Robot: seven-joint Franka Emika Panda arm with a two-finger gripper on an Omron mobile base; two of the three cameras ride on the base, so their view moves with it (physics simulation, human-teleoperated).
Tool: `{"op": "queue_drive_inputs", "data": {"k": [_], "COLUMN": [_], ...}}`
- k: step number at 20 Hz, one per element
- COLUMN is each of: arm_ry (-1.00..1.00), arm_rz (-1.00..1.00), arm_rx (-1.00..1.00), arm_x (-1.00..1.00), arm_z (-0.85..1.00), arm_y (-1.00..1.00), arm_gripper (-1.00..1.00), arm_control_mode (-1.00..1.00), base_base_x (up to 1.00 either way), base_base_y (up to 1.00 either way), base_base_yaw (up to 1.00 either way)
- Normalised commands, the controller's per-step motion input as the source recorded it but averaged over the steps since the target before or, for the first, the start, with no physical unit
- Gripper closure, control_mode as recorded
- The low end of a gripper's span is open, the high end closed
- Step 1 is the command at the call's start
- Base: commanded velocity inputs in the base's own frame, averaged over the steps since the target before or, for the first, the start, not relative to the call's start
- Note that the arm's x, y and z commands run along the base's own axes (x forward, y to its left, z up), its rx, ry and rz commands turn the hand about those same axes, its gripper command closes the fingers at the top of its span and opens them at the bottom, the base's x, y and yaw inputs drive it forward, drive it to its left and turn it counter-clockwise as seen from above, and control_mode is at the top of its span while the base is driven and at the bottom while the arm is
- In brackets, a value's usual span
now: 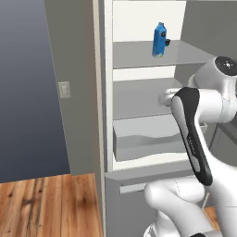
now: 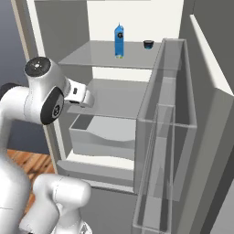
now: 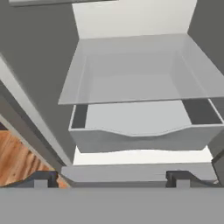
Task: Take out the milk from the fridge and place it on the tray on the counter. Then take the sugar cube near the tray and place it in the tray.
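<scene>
You are at the very start: the fridge (image 2: 137,91) stands open, and nothing has been taken out of it. The milk (image 1: 159,40) stands upright on the upper shelf (image 2: 109,57), toward the front edge, with a small dark cup (image 2: 148,44) just to its right. Your gripper (image 3: 111,177) is empty, its fingertips (image 3: 41,179) spread wide apart, and it points at the drawer bin (image 3: 140,131) and the lower shelf above it, well below the carton. So you need to raise the hand to the upper shelf before you can close on the milk. Everything is left to do: grasp the carton, carry it to the tray, then fetch the sugar cube.
</scene>
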Motion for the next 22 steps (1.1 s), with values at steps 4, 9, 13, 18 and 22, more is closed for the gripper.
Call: {"op": "queue_drive_inputs", "data": {"k": [4,9,13,18,22], "arm_ry": [-0.26,-0.19,-0.09,-0.05,-0.1], "arm_rz": [0.0,-0.01,-0.02,0.0,0.0], "arm_rx": [0.0,-0.04,-0.03,0.0,0.0], "arm_x": [-0.09,-0.02,-0.04,0.0,0.0], "arm_z": [0.66,0.77,0.77,0.63,0.46], "arm_y": [-0.27,-0.28,-0.28,-0.2,-0.06], "arm_gripper": [-1.0,-1.0,-1.0,-1.0,-1.0], "arm_control_mode": [-1.0,-1.0,-1.0,-1.0,-1.0], "base_base_x": [0.0,0.0,0.0,0.0,0.0], "base_base_y": [0.0,0.0,0.0,0.0,0.0], "base_base_yaw": [0.0,0.0,0.0,0.0,0.0]}}
